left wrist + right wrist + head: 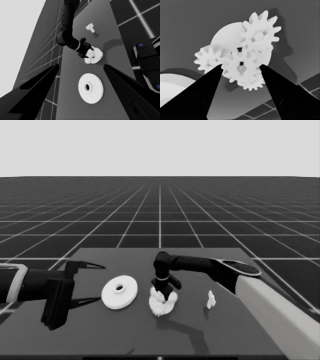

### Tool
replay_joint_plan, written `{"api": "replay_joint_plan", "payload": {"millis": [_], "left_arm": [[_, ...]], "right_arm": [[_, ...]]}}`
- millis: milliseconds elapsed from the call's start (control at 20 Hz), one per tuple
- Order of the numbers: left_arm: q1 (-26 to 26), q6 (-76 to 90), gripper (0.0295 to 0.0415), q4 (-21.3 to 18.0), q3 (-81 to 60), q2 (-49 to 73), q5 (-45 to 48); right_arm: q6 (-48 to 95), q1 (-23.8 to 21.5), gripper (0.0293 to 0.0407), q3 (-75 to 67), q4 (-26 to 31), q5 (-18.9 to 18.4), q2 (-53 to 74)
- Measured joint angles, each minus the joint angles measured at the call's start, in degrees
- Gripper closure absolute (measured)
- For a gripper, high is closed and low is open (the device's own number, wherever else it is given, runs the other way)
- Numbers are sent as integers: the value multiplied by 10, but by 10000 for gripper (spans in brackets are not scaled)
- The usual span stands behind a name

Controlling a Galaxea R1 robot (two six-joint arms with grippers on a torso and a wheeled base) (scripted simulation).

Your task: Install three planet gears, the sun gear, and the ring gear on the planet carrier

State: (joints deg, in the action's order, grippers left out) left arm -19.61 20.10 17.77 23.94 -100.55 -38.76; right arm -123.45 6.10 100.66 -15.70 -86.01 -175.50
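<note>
Landmark: the smaller round part point(162, 306), sitting mid-table, mostly covered by gears.
Gears: four, all white and toothed, all on the smaller round part. Right wrist view shows three planets around the rim, upper one point(260, 35), side one point(208, 60), lower one point(253, 83) partly hidden, plus the middle gear point(241, 66) sitting over the centre.
Right gripper point(166, 295): down right on top of the smaller round part, arm reaching in from the right. Its fingers point(205, 87) are on either side of the middle gear, right at its teeth. Can't say if they're squeezing it or just beside it.
Larger round part point(119, 292): one, lying flat just left of the smaller round part, hub and hole facing up, nothing touching it.
Thin white piece point(211, 299): one, off to the right of the smaller round part, on its own.
Left gripper point(87, 282): parked left of the larger round part, fingers spread wide, holding nothing.
</note>
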Motion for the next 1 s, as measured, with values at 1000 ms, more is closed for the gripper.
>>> {"api": "replay_joint_plan", "payload": {"millis": [1000], "left_arm": [[0,0,326,0,0,0,0]], "right_arm": [[-118,0,361,0,0,0,0]]}}
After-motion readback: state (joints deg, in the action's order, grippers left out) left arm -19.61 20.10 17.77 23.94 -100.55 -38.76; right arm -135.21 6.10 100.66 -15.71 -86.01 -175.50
